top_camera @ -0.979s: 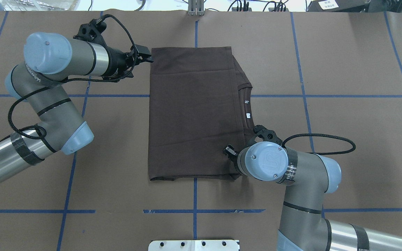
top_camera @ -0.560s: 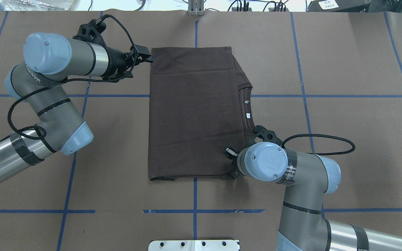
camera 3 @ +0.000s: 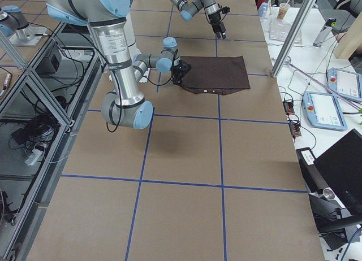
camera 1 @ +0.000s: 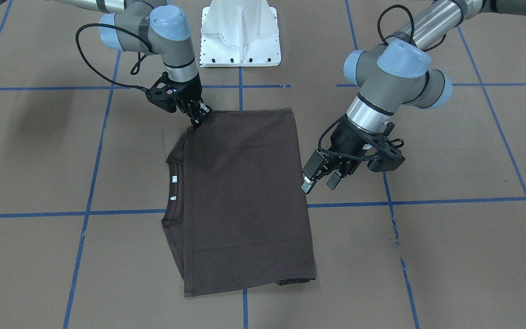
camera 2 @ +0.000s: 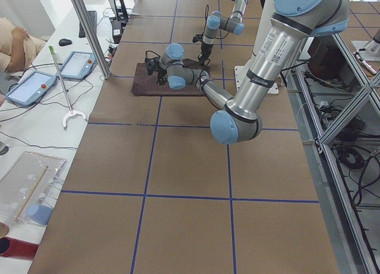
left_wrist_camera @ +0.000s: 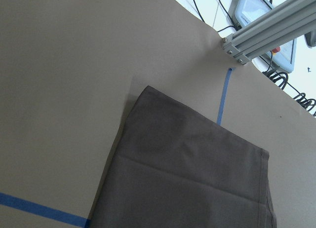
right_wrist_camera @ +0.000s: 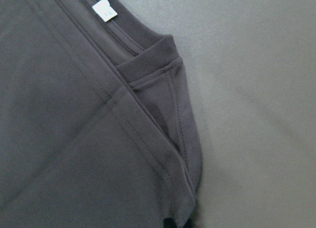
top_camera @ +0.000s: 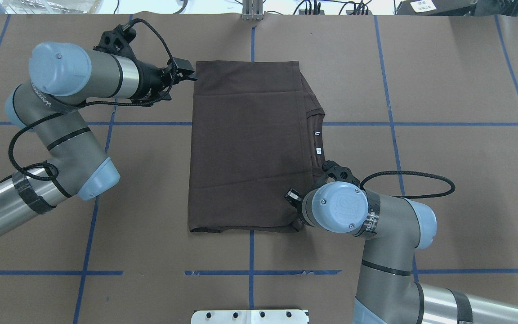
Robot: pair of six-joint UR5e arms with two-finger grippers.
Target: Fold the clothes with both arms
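Where the T-shirt (top_camera: 250, 148) lies: middle of the table (top_camera: 443, 189), flat, across the blue tape lines (top_camera: 389, 123).
T-shirt, form: compact oblong of several layers, edges fairly square; no sleeve sticks out.
Collar (camera 1: 168, 192): toward the robot's right, left uncovered just past the top layer's edge; two white neck labels (camera 1: 174, 179) show.
Under-layer (camera 1: 295, 281): a small strip peeks out at the far edge, near the left corner.
Left claw (camera 1: 319, 185): released, jaws apart, raised just beside the shirt's left edge; touches no cloth in the front-facing view.
Right claw (camera 1: 197, 118): down on the near right corner, by the shoulder; fingers together, reads as clenched on the cloth edge there.
Done, by judgement: sleeves turned in; hem half laid over the chest, short of the collar.
Left, by judgement: perhaps one more fold to halve the oblong, near edge to far edge, otherwise only squaring the near right corner, where the right wrist view shows the layers slightly bunched.
Stage: late; the shirt is nearly a finished packet.
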